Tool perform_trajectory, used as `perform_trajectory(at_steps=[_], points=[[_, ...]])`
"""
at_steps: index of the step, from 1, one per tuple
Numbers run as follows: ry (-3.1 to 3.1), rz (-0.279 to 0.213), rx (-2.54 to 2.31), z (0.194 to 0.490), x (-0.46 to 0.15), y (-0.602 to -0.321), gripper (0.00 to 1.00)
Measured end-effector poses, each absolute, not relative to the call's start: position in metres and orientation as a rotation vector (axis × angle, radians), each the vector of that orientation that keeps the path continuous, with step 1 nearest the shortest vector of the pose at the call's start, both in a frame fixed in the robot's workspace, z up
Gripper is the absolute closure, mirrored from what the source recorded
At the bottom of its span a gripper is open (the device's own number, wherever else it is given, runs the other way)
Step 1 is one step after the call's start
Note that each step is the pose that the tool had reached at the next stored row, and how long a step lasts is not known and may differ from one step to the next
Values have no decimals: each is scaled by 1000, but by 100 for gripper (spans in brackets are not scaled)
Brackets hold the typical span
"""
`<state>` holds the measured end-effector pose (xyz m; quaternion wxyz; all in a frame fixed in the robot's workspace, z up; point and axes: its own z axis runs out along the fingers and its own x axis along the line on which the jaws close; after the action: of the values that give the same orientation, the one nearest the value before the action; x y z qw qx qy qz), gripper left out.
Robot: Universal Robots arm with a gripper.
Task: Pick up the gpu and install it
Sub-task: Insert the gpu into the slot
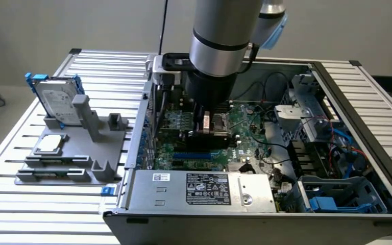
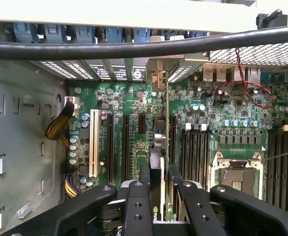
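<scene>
So the gripper [image 2: 158, 173] is down inside the open computer case [image 1: 250, 219], jaws clamped on the gpu [image 2: 157, 152], which hangs edge-on just over the motherboard [image 2: 129, 96]. It's tight in there: black expansion slots [image 2: 125, 145] on one side, memory slots [image 2: 195, 152] on the other. The card's far edge is hard to make out, so I can't tell whether it touches a slot.
</scene>
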<state>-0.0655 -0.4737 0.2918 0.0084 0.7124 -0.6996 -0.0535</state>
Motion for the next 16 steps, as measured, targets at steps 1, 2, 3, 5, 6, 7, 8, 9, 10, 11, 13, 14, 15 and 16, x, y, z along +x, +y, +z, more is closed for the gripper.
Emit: perform_trajectory(at_steps=[1, 2, 3, 5, 6, 7, 8, 9, 10, 11, 13, 14, 15, 16], points=[[-2186, -167, 2226, 290, -66, -474, 74], [-2186, -167, 2226, 288, -66, -474, 74], [-2186, -167, 2226, 287, -66, -474, 74], [-2185, -163, 2224, 287, -66, -474, 74], [-2184, -163, 2224, 287, -66, -474, 74], [-2185, -163, 2224, 286, -66, -474, 74], [-2185, -163, 2224, 285, -66, -474, 74], [-2185, -163, 2224, 284, -66, -474, 74], [-2184, -163, 2224, 283, -66, -474, 74], [-2185, -162, 2224, 282, -66, -474, 74], [-2185, -163, 2224, 280, -67, -474, 74], [-2185, -162, 2224, 279, -67, -474, 74], [-2185, -162, 2224, 278, -67, -474, 74], [-2184, -162, 2224, 278, -67, -474, 74]])
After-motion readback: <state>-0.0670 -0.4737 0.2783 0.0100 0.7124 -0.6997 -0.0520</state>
